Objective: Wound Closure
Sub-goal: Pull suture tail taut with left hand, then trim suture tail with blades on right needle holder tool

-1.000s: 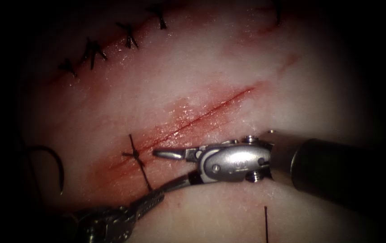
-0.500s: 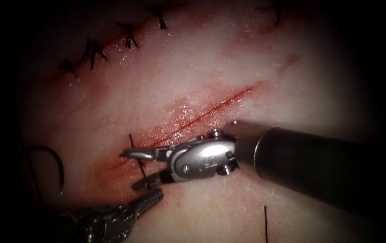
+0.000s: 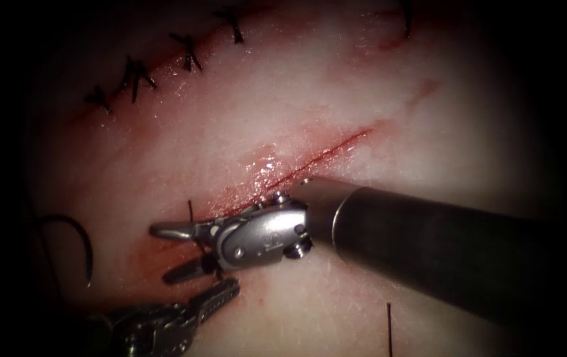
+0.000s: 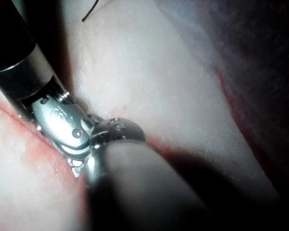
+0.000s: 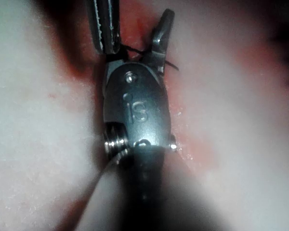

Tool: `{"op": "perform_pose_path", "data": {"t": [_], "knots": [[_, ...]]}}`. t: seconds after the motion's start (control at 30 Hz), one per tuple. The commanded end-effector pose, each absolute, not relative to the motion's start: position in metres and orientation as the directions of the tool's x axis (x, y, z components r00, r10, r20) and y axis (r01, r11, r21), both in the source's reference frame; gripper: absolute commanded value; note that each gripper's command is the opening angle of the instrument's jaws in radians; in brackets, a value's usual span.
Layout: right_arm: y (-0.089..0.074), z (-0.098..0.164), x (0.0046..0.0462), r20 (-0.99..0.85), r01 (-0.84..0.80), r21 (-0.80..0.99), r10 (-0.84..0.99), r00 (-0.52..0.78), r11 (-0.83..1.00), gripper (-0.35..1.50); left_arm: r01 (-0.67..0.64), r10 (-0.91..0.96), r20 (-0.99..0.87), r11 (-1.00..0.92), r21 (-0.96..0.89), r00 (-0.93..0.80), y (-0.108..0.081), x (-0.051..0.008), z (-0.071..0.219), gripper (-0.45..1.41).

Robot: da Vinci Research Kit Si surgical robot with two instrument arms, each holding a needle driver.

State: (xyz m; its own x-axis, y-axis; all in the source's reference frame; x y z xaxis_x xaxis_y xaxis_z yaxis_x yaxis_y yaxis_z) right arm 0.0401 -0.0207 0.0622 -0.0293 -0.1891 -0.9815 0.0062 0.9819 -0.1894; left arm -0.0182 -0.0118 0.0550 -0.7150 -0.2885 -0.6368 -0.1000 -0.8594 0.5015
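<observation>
— Where does your right hand [image 3: 160, 254] stand?

— Over the near end of the cut [image 3: 316, 155], with its jaws spread wide. One jaw lies above the stitch [image 3: 191, 213] there and the other below it, so the knot sits in the gap between them. It grips nothing.

— And your left hand [image 3: 225, 289]?

— It is clenched just below the right one, below the near end of the cut. The thread [image 5: 135, 48] from the stitch runs towards its tip, and you seem to hold that strand there.

— Where is your needle [image 3: 89, 254]?

— Well to the left of the cut, apart from both hands, with neither one holding it. It is a thin dark arc that curves up and over and then drops to its lower end. It lies on the tissue [image 3: 244, 99]. You cannot tell whether its point is buried.

— How does the tissue look?

— It is pale and glistening. The cut is a thin red line running up to the right, and red fluid [image 3: 158, 248] stains the surface around the stitch. Farther off, at the upper left, a row of dark stitches [image 3: 139, 74] crosses another cut. A short cut end of thread [image 3: 389, 327] stands below your right shaft.
</observation>
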Motion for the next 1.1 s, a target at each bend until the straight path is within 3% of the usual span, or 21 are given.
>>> {"op": "perform_pose_path", "data": {"t": [0.03,0.27,0.43,0.67,0.9,0.93,1.0,1.03,1.1], "knots": [[-0.0206,0.0625,0.0409,-0.981,0.007,-0.191,-0.190,-0.034,0.982,1.13,-0.100,-0.291,-0.636,-0.858,0.504,-0.714,-0.0115,-0.0186,0.0555,-0.45],[-0.0204,0.0614,0.0408,-0.982,0.003,-0.184,-0.183,-0.043,0.983,1.08,-0.100,-0.292,-0.638,-0.858,0.504,-0.713,-0.0115,-0.0186,0.0554,-0.45],[-0.0203,0.0602,0.0408,-0.983,-0.011,-0.176,-0.177,-0.057,0.984,1.20,-0.100,-0.291,-0.638,-0.858,0.504,-0.713,-0.0115,-0.0187,0.0555,-0.45],[-0.0202,0.0605,0.0408,-0.983,-0.019,-0.177,-0.178,-0.052,0.984,1.21,-0.100,-0.292,-0.636,-0.857,0.505,-0.715,-0.0117,-0.0188,0.0555,-0.45],[-0.0202,0.0612,0.0407,-0.983,-0.024,-0.180,-0.181,-0.042,0.983,1.10,-0.100,-0.293,-0.636,-0.856,0.506,-0.714,-0.0119,-0.0189,0.0554,-0.45],[-0.0203,0.0612,0.0407,-0.983,-0.024,-0.181,-0.182,-0.040,0.983,0.88,-0.100,-0.293,-0.636,-0.856,0.506,-0.714,-0.0119,-0.0189,0.0554,-0.45],[-0.0206,0.0611,0.0405,-0.980,0.007,-0.185,-0.184,-0.073,0.983,-0.18,-0.100,-0.293,-0.636,-0.856,0.506,-0.714,-0.0119,-0.0189,0.0554,-0.45],[-0.0206,0.0611,0.0405,-0.981,0.020,-0.184,-0.182,-0.070,0.983,-0.35,-0.100,-0.293,-0.636,-0.856,0.506,-0.714,-0.0119,-0.0189,0.0554,-0.45],[-0.0205,0.0610,0.0403,-0.981,0.029,-0.183,-0.181,-0.073,0.983,-0.35,-0.100,-0.293,-0.636,-0.856,0.506,-0.714,-0.0119,-0.0189,0.0554,-0.45]]}}
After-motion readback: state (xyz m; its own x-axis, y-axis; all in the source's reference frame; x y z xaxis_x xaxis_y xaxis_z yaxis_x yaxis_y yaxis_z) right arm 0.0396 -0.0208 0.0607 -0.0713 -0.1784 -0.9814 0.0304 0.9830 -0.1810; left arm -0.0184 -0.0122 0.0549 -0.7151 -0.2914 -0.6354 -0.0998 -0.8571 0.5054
